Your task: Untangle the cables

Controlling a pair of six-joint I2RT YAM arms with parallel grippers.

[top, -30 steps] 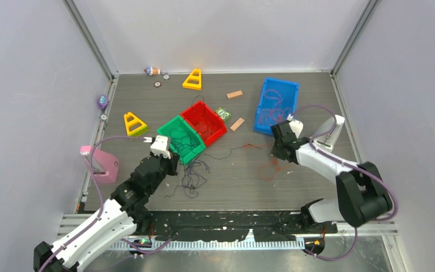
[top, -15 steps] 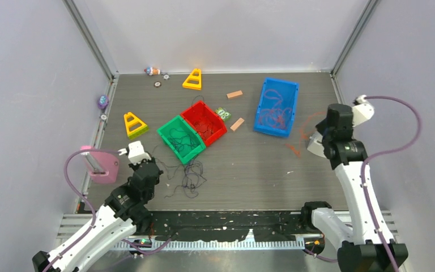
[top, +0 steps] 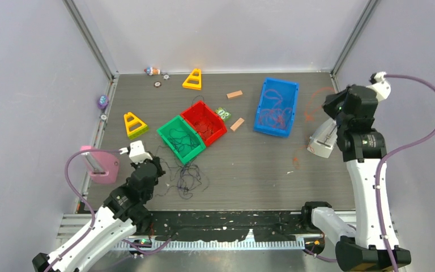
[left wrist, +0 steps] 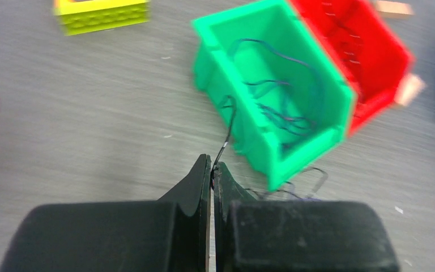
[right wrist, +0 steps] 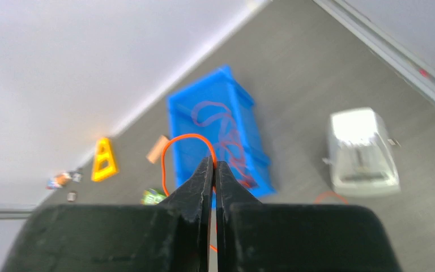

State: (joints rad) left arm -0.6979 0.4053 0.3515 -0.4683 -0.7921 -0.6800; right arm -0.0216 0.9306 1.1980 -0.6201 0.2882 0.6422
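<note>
A thin dark cable (left wrist: 225, 144) is pinched in my left gripper (left wrist: 211, 165), which is shut on it; the strand runs up to the green bin (left wrist: 226, 20). A loose tangle of dark cables (top: 188, 180) lies on the table in front of that bin, just right of my left gripper (top: 157, 165). High at the right, my right gripper (right wrist: 214, 161) is shut on an orange-red cable (right wrist: 190, 135) that loops up from its tips. More orange-red cables (top: 273, 107) lie in the blue bin (top: 292, 107).
A red bin (top: 222, 131) touches the green bin (top: 167, 128). A white box (top: 323, 139) sits under the right arm. Two yellow triangles (top: 192, 80), two wooden blocks (top: 237, 124), a pink piece (top: 103, 165) and small bits lie around the edges.
My right arm has risen and swung from mid-table to the far right, lifting the orange-red cable. My left gripper has drawn back from the green bin, pulling the dark cable with it.
</note>
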